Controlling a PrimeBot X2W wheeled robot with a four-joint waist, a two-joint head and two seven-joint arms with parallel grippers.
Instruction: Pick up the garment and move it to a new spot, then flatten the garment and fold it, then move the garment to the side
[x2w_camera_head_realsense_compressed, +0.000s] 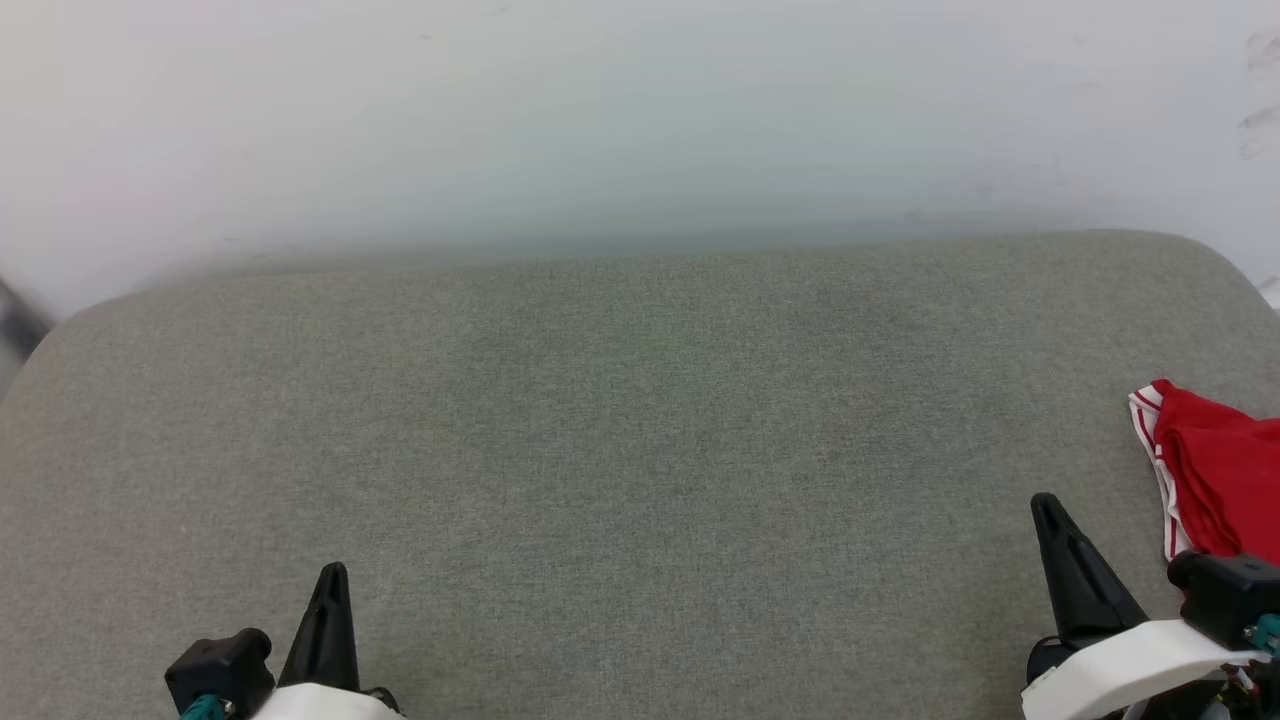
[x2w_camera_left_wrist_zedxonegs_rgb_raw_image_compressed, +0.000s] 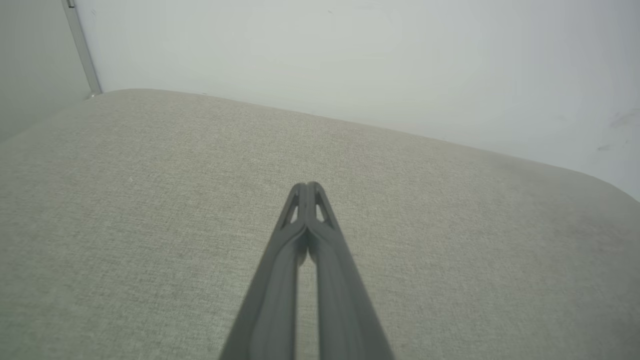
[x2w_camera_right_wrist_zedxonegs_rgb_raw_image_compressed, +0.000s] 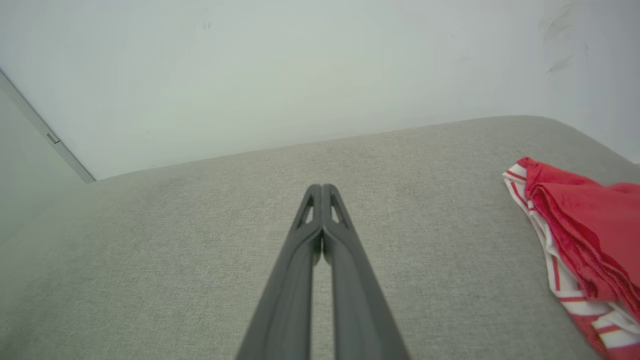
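The garment (x2w_camera_head_realsense_compressed: 1220, 470) is a bunched red jersey with red-and-white striped trim, lying at the right edge of the grey cushion (x2w_camera_head_realsense_compressed: 640, 450); in the right wrist view the garment (x2w_camera_right_wrist_zedxonegs_rgb_raw_image_compressed: 580, 240) lies to the right of my fingers. My right gripper (x2w_camera_head_realsense_compressed: 1045, 505) hovers just left of it, shut and holding nothing, its fingertips (x2w_camera_right_wrist_zedxonegs_rgb_raw_image_compressed: 321, 189) pressed together. At the lower left my left gripper (x2w_camera_head_realsense_compressed: 335, 572) is shut too, tips (x2w_camera_left_wrist_zedxonegs_rgb_raw_image_compressed: 306, 186) touching, over bare cushion far from the garment.
A pale wall (x2w_camera_head_realsense_compressed: 640, 120) rises behind the cushion's far edge. The cushion's corners round off at far left (x2w_camera_head_realsense_compressed: 70, 325) and far right (x2w_camera_head_realsense_compressed: 1220, 255). A metal strip (x2w_camera_left_wrist_zedxonegs_rgb_raw_image_compressed: 82, 50) runs up the wall at the left.
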